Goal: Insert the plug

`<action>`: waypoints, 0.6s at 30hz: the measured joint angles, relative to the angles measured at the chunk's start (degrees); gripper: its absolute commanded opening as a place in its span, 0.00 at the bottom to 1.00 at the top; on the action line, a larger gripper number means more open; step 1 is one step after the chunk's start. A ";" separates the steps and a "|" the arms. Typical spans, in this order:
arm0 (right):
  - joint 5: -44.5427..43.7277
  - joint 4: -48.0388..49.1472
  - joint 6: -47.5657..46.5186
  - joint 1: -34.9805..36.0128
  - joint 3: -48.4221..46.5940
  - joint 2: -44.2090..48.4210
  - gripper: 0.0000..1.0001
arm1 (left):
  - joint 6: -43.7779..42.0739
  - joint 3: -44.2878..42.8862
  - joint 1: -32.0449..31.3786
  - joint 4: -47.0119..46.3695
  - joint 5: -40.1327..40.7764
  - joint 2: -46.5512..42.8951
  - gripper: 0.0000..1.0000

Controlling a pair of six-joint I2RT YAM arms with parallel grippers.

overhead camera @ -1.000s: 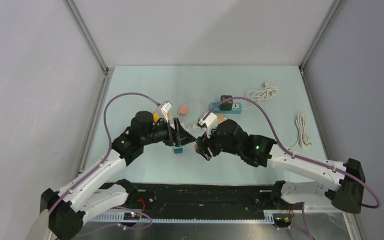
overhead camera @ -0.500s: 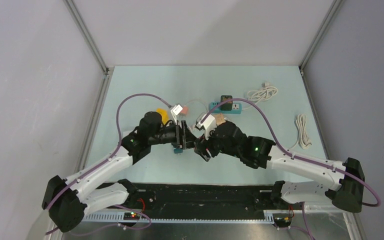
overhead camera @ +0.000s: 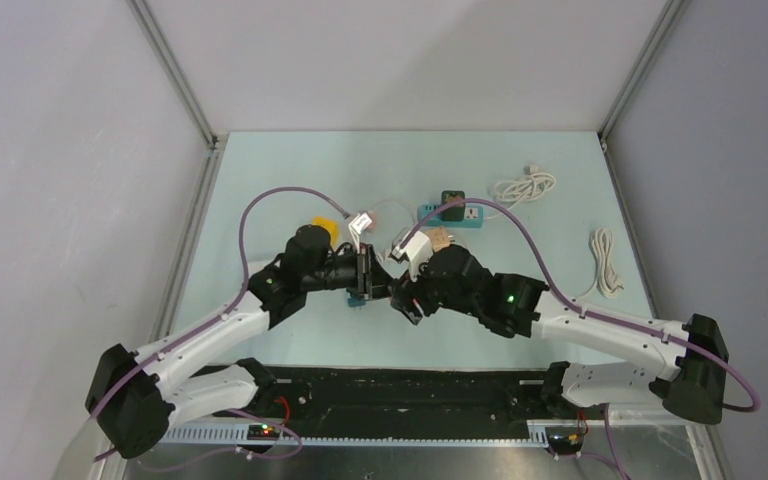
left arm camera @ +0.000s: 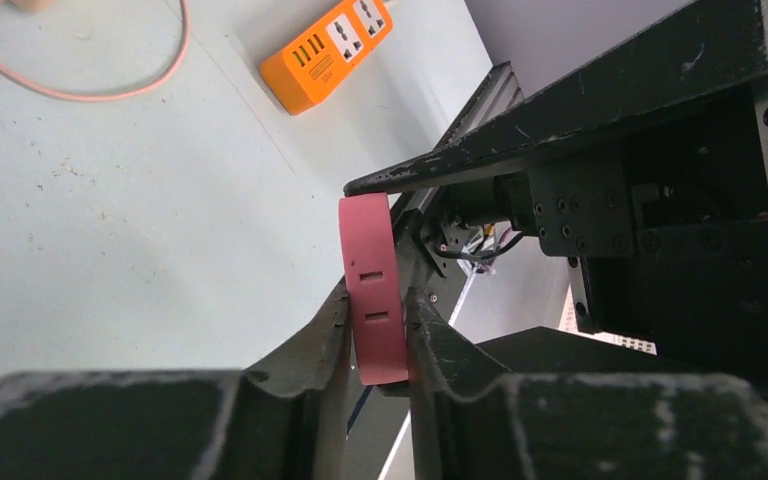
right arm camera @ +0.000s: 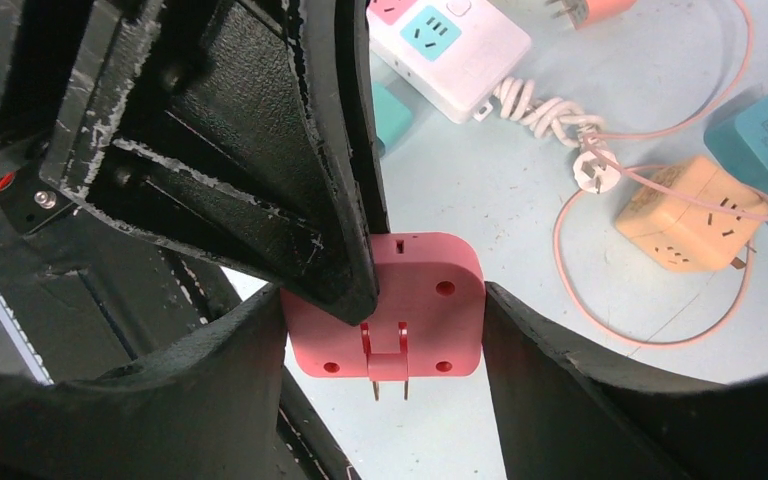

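Handover in hand, mid-air. Red plug [right arm camera: 430, 300] clamped edgewise in my right gripper [right arm camera: 382, 312]; my left gripper [left arm camera: 377, 312] pinches its flat faces (both pads touching). Next, I judge: right releases, prongs [right arm camera: 390, 385] need lining up.

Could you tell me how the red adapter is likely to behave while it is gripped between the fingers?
The red adapter looks like a rigid moulded slab, so it probably won't flex. Its smooth flat faces may slip or pivot between the left fingers. The thin prongs seem the likeliest part to bend if knocked.
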State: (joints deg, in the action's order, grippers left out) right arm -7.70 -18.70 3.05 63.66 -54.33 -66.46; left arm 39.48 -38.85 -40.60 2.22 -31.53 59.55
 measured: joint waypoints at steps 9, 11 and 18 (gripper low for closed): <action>-0.39 -0.68 2.82 -1.27 0.02 -0.61 0.87 | 0.70 -1.36 -0.48 0.46 1.51 1.88 0.00; -0.79 -0.74 3.56 -1.27 0.00 -0.52 0.98 | 0.00 -1.90 -0.70 0.98 1.33 1.90 0.00; -4.87 -2.58 6.19 -1.53 0.00 3.65 0.99 | -2.56 -5.11 -1.29 3.21 4.46 1.90 0.00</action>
State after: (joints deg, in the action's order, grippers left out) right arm -12.58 -21.28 9.23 62.13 -54.33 -62.81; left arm 36.93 -43.97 -41.89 5.43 -27.07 61.45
